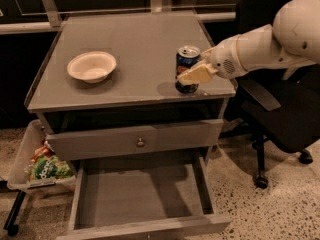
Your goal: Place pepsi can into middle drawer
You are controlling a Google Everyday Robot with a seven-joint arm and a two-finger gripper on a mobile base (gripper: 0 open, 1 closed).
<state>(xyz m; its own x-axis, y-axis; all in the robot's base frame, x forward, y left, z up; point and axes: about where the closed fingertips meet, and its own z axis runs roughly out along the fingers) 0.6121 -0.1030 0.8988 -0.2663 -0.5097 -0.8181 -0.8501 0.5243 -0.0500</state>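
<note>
The pepsi can (187, 64), dark blue with a silver top, stands upright at the front right of the grey cabinet top (135, 39), at or just above its surface. My gripper (194, 73) reaches in from the right and is shut on the can, with one tan finger (198, 74) across its front. The other finger is hidden behind the can. The middle drawer (140, 196) is pulled open below, a shallow grey tray with a bare floor, down and to the left of the can.
A white bowl (91, 65) sits on the left of the cabinet top. A closed drawer front with a round knob (140, 142) is above the open drawer. A black office chair (280, 114) stands close on the right. A bin of snack packets (42, 168) stands on the left.
</note>
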